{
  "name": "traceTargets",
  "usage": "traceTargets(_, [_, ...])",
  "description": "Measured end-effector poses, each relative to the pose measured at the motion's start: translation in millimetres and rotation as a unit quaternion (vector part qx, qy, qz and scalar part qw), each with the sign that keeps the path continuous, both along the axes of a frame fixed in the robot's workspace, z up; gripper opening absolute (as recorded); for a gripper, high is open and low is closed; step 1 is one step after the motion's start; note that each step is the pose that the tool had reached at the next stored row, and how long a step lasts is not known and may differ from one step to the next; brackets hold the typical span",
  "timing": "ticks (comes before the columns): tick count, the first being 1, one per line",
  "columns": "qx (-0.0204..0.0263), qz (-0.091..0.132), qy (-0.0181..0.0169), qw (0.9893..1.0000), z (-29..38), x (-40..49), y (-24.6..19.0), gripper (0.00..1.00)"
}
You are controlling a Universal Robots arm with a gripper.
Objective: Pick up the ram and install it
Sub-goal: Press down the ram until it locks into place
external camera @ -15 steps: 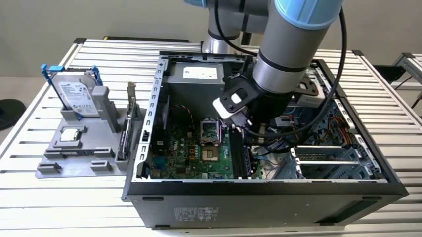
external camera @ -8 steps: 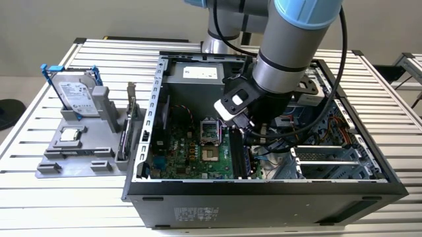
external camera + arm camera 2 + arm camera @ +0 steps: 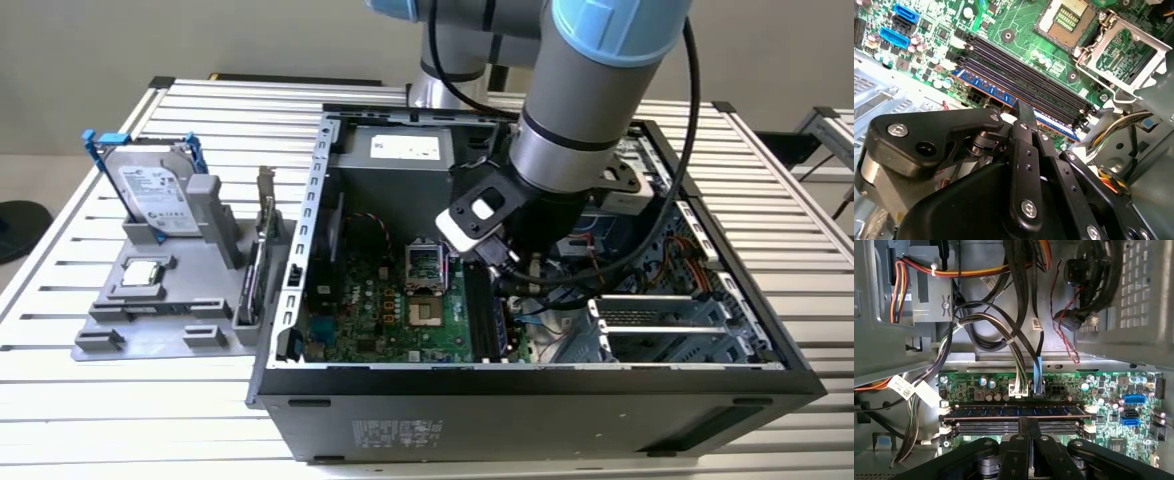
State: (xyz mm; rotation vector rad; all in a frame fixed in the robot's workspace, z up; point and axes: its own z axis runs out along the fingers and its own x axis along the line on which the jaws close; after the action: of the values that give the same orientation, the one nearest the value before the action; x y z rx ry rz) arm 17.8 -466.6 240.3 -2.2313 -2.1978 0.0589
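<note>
The ram [image 3: 1014, 411] is a dark bluish stick lying along the outermost of the long black motherboard slots [image 3: 1014, 426], level between the white end clips. In the second wrist view the ram [image 3: 989, 91] shows as a blue strip beside the black slots [image 3: 1019, 75]. My gripper [image 3: 1027, 421] is shut, its two fingers pressed together with nothing between them. The tips stand at the middle of the ram's top edge [image 3: 1023, 107]; whether they touch it I cannot tell. In the exterior view the gripper [image 3: 502, 268] reaches down inside the open computer case [image 3: 307, 250] over the slots.
Bundled cables [image 3: 1019, 340] and a metal drive cage [image 3: 929, 295] hang close to the right of the slots in the exterior view. The CPU socket [image 3: 1069, 20] lies beside them. Outside the case, a grey fixture [image 3: 160, 320] holds a hard drive with blue rails [image 3: 154, 190] and an expansion card [image 3: 263, 235].
</note>
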Motion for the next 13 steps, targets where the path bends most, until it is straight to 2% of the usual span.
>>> traceTargets(3, [-0.0001,0.009,-0.0025,1.0000,-4.7,0.0,2.3,0.00])
traceTargets(6, [0.0001,0.009,-0.0034,1.0000,-8.4,0.0,4.2,0.00])
traceTargets(13, [0.0000,0.009,-0.0043,0.9999,-15.2,0.0,4.7,0.00])
